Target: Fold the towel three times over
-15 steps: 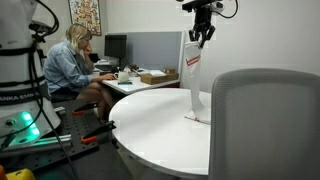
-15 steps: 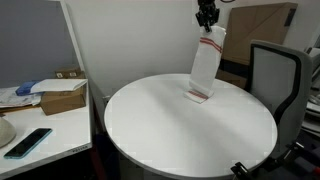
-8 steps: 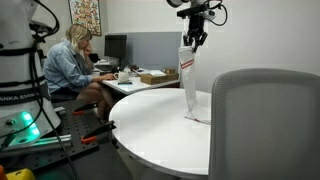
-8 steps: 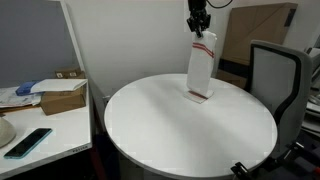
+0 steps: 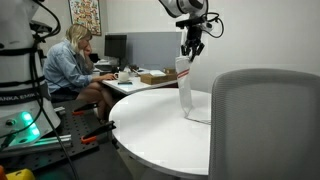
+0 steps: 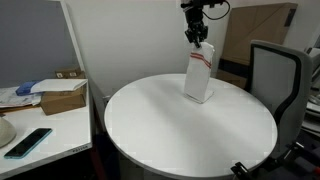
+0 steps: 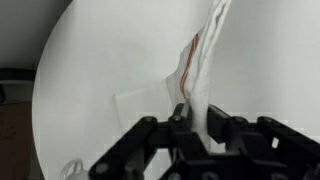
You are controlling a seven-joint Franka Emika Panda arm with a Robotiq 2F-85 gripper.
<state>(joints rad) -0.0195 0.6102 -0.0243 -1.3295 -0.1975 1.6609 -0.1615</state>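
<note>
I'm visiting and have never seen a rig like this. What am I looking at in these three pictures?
This is one robot arm ending in a two-fingered gripper. Two pictures come from cameras standing in the room, viewing the round white table from different spots; the third comes from a camera on the arm's wrist. The gripper is shut on the top of a white towel with a red stripe, which hangs down with its lower end resting on the table. A woman sits at a desk behind.
</note>
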